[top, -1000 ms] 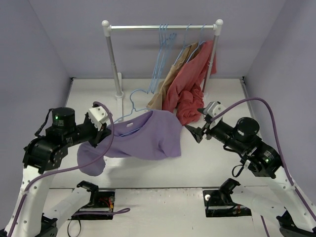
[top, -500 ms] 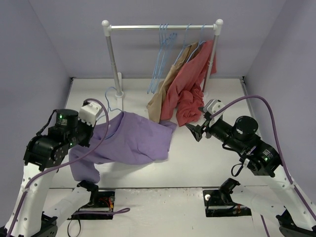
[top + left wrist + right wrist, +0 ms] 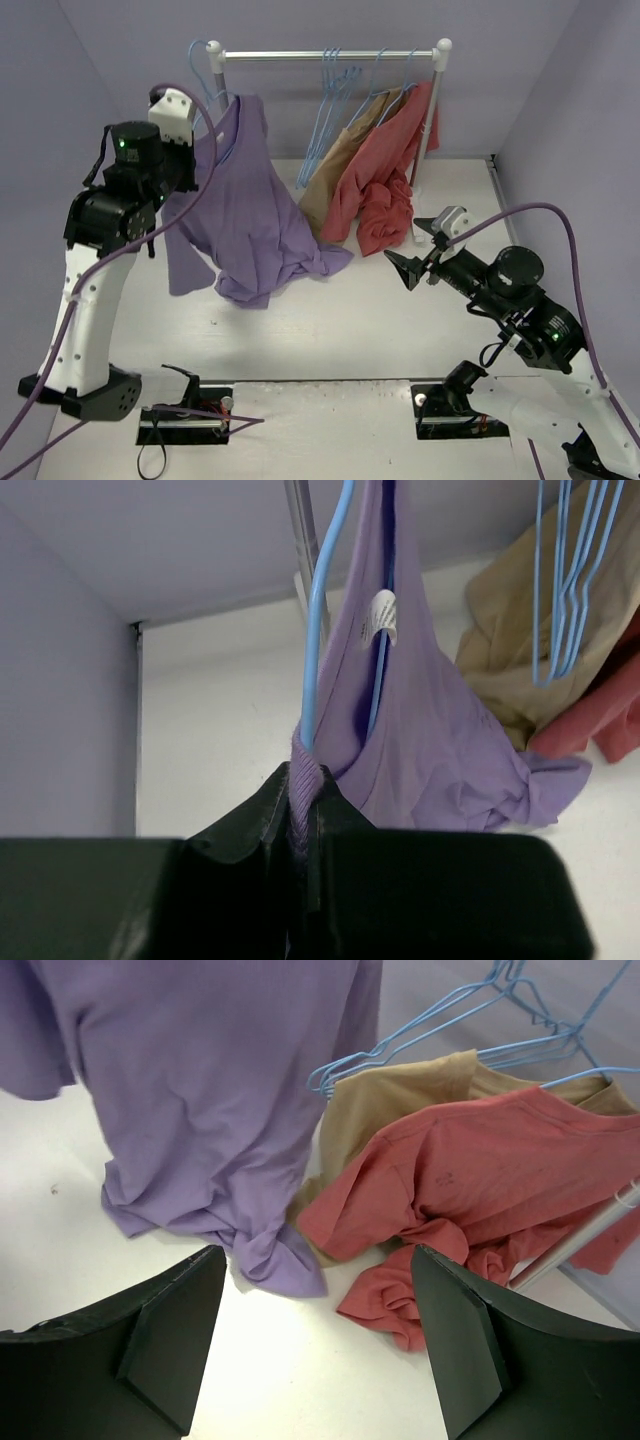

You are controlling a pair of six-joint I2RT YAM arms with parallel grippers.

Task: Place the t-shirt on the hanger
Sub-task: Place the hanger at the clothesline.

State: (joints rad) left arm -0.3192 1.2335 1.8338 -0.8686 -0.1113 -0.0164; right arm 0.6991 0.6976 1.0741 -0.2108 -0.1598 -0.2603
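Left arm's up high at the left end of the rack (image 3: pixel 330 55), and the left gripper (image 3: pixel 303 792) has its jaws pinched tight on the ribbed collar of the t-shirt (image 3: pixel 245 210) together with the wire of the hanger (image 3: pixel 318 630), which rises straight out of the grip. The hanger's hook sits up beside the rack's left post; whether it touches the post, can't tell. The lavender cloth hangs down from that grip in a long drape, white neck label showing on the wrist camera, one sleeve dangling on the left, and the bottom hem bunched on the table (image 3: pixel 330 320). Over on the right, the right gripper (image 3: pixel 405 268) hovers high above the table with its jaws spread wide and nothing between them, pointing toward the crumpled hem. Behind, spare blue hangers (image 3: pixel 335 80) hang on the rail, then a tan garment (image 3: pixel 335 175) and a brick-red garment (image 3: pixel 385 190), the red one's tail pooled on the table just beside the purple hem.
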